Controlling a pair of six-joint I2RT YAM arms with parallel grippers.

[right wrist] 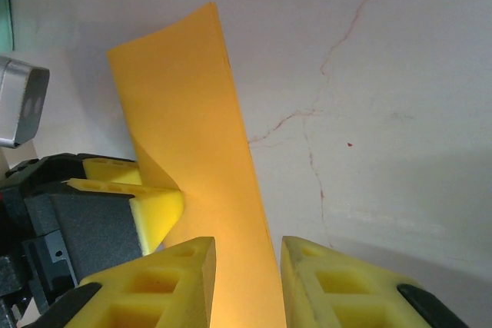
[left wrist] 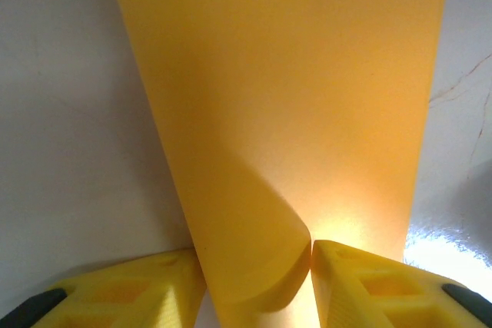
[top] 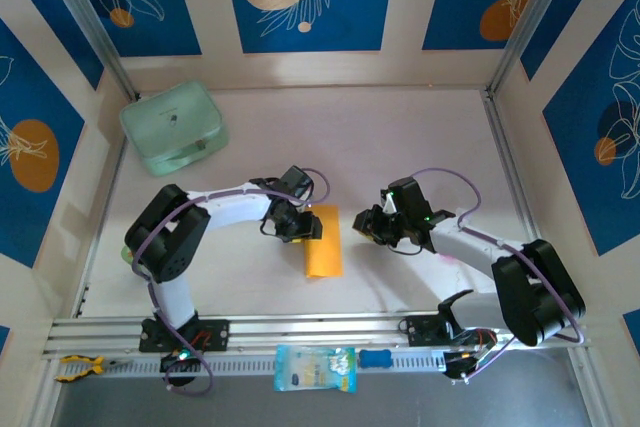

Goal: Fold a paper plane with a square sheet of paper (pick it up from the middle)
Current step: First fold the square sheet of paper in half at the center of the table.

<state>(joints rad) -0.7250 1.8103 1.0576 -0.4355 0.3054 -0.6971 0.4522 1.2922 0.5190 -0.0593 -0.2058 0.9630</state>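
The square sheet of paper (top: 323, 245) lies mid-table as an orange-yellow folded strip between both arms. My left gripper (top: 299, 224) sits at its left edge. In the left wrist view the sheet (left wrist: 292, 74) curls over into a rounded fold, and my left gripper (left wrist: 257, 282) is part open, with that fold between its yellow fingers. My right gripper (top: 366, 226) is at the strip's right side. In the right wrist view its jaws (right wrist: 246, 282) stand a little apart over the sheet (right wrist: 204, 136), gripping nothing. The left gripper's yellow finger (right wrist: 157, 209) is at the raised flap.
A mint-green rounded case (top: 173, 127) stands at the back left. A pale blue packet (top: 314, 368) and a small blue piece (top: 374, 358) lie on the front rail, and a yellow-handled tool (top: 78, 367) lies at the front left. Patterned walls enclose the table.
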